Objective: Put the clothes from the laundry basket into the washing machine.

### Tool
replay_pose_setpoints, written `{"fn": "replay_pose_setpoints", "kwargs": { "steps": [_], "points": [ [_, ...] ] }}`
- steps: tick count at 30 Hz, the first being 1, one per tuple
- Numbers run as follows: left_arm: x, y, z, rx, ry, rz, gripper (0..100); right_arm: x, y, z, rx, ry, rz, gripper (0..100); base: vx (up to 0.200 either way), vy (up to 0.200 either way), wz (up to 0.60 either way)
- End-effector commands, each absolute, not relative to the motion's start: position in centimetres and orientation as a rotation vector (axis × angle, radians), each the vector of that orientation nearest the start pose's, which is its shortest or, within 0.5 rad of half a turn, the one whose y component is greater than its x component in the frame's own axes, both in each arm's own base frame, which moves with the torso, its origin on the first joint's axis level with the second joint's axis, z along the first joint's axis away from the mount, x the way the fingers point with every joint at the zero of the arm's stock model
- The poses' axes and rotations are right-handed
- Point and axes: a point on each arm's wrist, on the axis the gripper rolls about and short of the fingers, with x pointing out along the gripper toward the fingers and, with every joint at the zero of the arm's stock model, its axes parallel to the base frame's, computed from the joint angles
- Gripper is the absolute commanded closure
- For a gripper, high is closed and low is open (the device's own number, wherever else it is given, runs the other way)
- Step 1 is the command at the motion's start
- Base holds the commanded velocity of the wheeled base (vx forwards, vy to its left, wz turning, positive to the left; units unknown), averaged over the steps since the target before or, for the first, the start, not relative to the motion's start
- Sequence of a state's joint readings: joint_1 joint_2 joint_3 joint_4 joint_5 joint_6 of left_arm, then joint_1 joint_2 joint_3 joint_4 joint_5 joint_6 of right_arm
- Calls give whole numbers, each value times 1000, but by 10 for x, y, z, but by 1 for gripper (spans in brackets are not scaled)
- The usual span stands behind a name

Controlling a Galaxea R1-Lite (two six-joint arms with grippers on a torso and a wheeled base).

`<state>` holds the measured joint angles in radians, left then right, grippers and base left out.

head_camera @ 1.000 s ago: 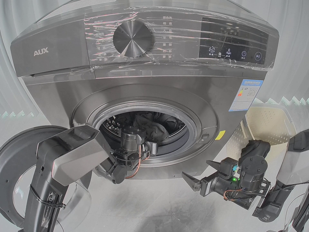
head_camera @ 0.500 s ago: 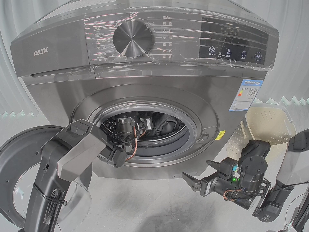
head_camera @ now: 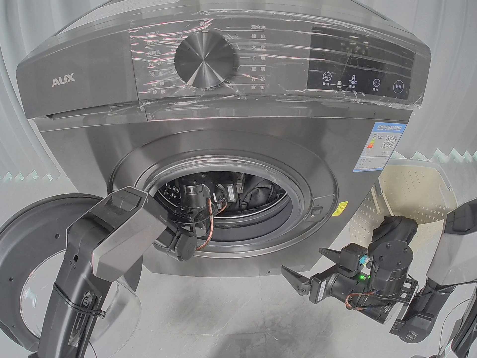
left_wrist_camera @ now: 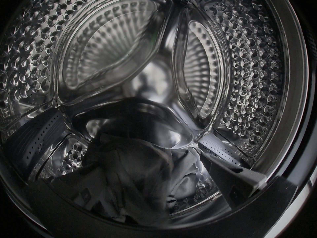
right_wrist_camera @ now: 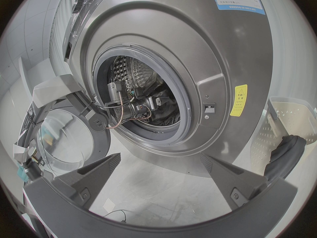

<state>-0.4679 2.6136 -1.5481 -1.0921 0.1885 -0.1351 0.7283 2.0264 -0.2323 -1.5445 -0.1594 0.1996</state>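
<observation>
The left gripper [left_wrist_camera: 148, 164] has just let go inside the washing machine [head_camera: 248, 140], jaws spread wide, holding nothing; the dark garment [left_wrist_camera: 128, 182] is lying at the drum's six o'clock, seemingly delivered.

1. You have one washing machine [head_camera: 223, 125], with one door [head_camera: 30, 244] and one dial [head_camera: 204, 59].
2. You have one laundry basket [head_camera: 412, 195].
3. You have one heap of dark clothes [left_wrist_camera: 132, 176] in the washing machine, and more dark clothing at the laundry basket; the number of pieces in the heap cannot be told.
4. You have two end effectors: the left end effector [left_wrist_camera: 148, 184] and the right end effector [head_camera: 302, 259].
5. You have two stickers: one blue-and-white label [head_camera: 380, 146] and one yellow sticker [head_camera: 340, 208].
</observation>
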Motion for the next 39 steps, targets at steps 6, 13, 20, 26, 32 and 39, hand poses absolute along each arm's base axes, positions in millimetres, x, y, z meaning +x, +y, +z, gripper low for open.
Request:
{"fn": "replay_pose_setpoints", "kwargs": {
  "steps": [6, 13, 20, 26, 32, 39],
  "points": [
    [405, -233, 49, -119, 33, -345, 0, 200, 173, 58, 86, 281, 539, 0, 0, 0, 0],
    [321, -245, 61, -93, 97, -467, 0, 200, 173, 60, 88, 277, 538, 0, 0, 0, 0],
    [240, -235, 66, -76, 117, -589, 0, 185, 161, 75, 79, 242, 549, 0, 0, 0, 0],
    [198, -211, 112, -186, 19, -433, 0, 166, 140, 97, 93, 171, 485, 0, 0, 0, 0],
    [151, -158, 135, -169, 16, -445, 0, 144, 109, 115, 135, 109, 411, 0, 0, 0, 0],
    [116, -119, 130, -89, 37, -485, 0, 140, 86, 131, 119, 30, 318, 0, 0, 0, 0]
  ]
}}
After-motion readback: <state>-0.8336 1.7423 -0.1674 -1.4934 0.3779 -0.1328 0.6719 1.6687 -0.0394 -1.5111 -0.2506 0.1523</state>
